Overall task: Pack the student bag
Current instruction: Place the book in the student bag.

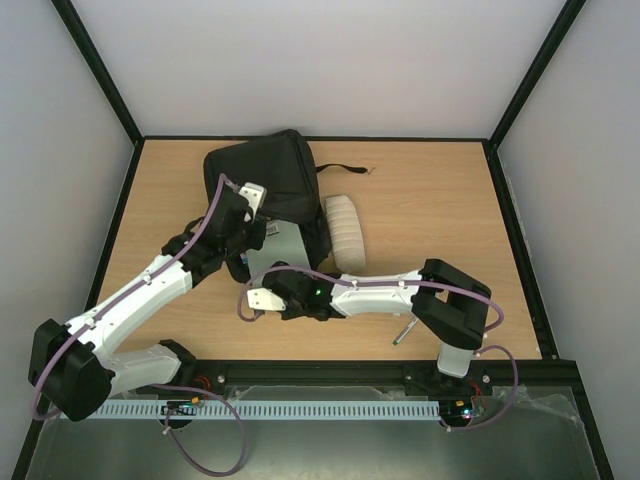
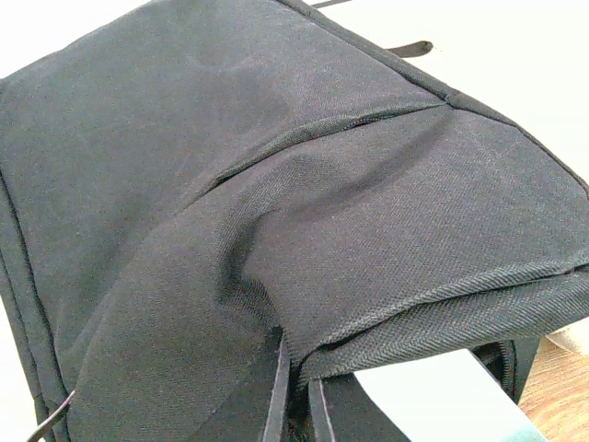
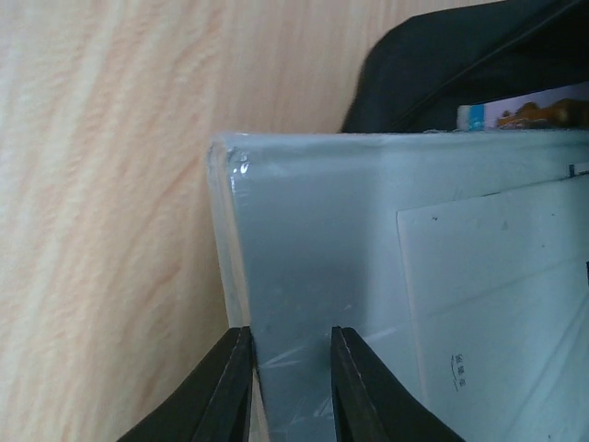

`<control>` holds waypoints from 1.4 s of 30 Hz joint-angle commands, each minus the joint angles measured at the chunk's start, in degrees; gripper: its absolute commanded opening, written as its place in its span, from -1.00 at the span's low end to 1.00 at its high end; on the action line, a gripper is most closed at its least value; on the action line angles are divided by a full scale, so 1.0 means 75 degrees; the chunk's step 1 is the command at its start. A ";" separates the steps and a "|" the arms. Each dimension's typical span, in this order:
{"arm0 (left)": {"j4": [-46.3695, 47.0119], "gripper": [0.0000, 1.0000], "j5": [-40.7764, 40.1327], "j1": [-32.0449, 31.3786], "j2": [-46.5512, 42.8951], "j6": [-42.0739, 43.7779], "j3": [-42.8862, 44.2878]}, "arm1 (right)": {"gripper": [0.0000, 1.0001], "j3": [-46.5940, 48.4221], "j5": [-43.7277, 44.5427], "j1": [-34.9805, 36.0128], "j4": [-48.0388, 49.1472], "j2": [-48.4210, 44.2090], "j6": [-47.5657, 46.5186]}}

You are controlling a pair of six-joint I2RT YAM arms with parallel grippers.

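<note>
The student bag (image 1: 265, 170) is a large black fabric bag lying at the back left of the table. My left gripper (image 1: 245, 200) is shut on the edge of its upper flap, and the left wrist view shows the black fabric (image 2: 276, 166) pinched between the gripper's (image 2: 296, 368) close-set jaws. A pale grey-blue plastic-covered book (image 1: 285, 248) lies with its far end in the bag's mouth (image 3: 442, 64). My right gripper (image 1: 262, 297) is at the book's near corner. Its jaws (image 3: 290, 341) stand a little apart over the cover (image 3: 313, 230), the left one against the book's side edge.
A white ribbed padded item (image 1: 347, 230) lies just right of the bag and book. A small metal pen-like object (image 1: 403, 333) rests near the front edge by the right arm. The bag's black strap (image 1: 345, 170) trails right. A colourful printed item (image 3: 534, 109) shows inside the bag.
</note>
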 commanded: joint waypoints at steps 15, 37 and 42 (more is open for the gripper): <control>0.0574 -0.95 0.0080 -0.0034 -0.0366 -0.0043 0.0049 | -0.50 0.0636 0.0986 -0.0859 0.1954 0.1183 -0.1662; 0.0574 -0.95 0.0021 -0.0041 -0.0365 -0.0033 0.0039 | -0.52 0.1344 0.1816 -0.1151 0.4076 0.2512 -0.2410; 0.0562 -0.95 0.0037 -0.0032 -0.0388 -0.0045 0.0038 | -0.45 0.1230 0.1570 -0.0997 0.3157 0.2055 -0.1873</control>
